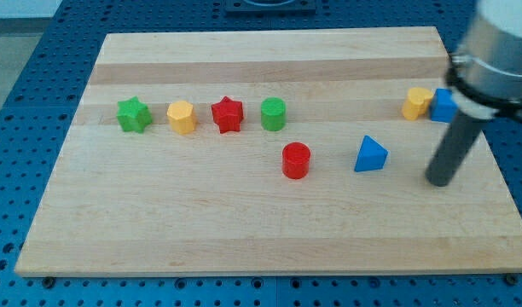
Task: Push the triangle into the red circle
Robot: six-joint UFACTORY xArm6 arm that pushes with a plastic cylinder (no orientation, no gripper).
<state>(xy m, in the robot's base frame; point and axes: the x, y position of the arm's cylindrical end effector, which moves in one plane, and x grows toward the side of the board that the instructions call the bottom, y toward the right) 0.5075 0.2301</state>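
Note:
A blue triangle (370,155) lies on the wooden board (244,230), right of centre. A red circle (296,160) stands to its left, with a gap of about one block width between them. My tip (438,182) rests on the board to the right of the triangle and slightly lower in the view, apart from it. The dark rod rises from the tip toward the view's upper right, where the arm's grey body blocks the corner.
A row at the view's upper left holds a green star (134,114), a yellow hexagon (182,117), a red star (228,114) and a green cylinder (273,113). At upper right a yellow block (416,102) touches a blue block (443,106), partly hidden by the arm.

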